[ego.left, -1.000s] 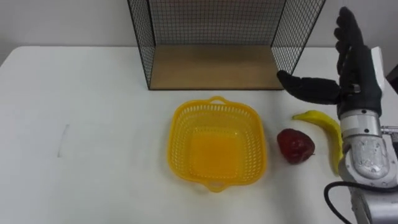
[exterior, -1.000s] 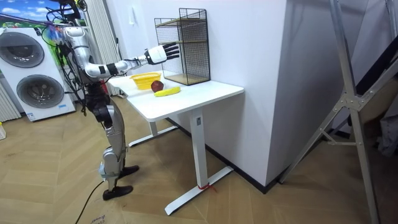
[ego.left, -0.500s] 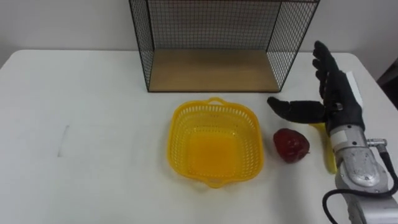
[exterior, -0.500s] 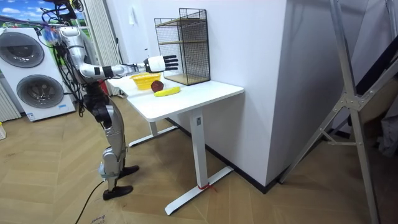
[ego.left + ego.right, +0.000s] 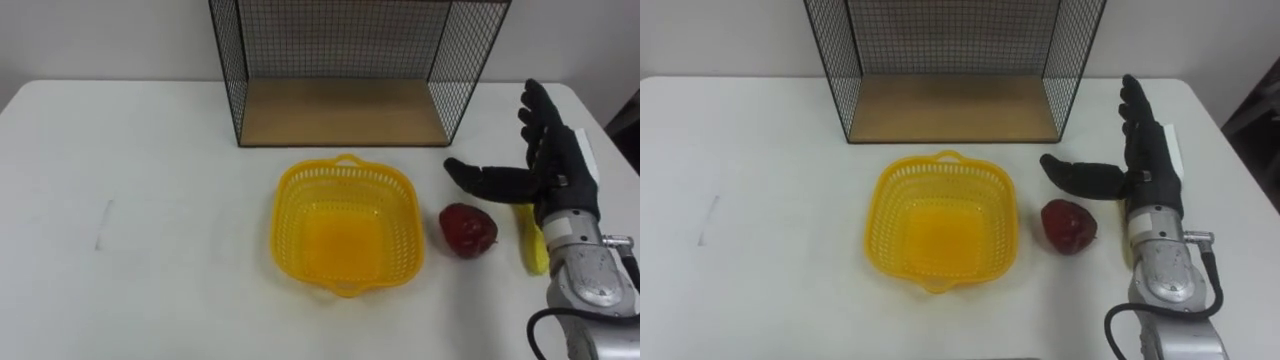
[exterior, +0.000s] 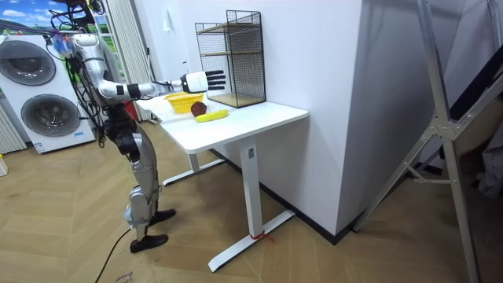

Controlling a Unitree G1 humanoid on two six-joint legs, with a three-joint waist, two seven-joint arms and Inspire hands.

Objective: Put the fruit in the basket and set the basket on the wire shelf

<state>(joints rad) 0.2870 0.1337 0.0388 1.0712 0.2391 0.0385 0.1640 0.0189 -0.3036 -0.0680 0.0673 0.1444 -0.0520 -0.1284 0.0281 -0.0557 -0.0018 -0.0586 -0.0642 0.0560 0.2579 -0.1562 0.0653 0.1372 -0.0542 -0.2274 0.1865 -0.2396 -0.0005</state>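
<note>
Banana lies near-to-far; right hand spread above it.

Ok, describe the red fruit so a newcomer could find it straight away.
On the white table, in front of the wire shelf, sits a yellow basket. Just right of it lies the red fruit, near the open right hand. It is round and dark red, unlike the long yellow banana beside it.

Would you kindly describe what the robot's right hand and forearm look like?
The right hand has slender black fingers and a black palm, with a white tag at its back. Its forearm is a speckled silver-grey cylinder, with a black cable looping beside it.
</note>
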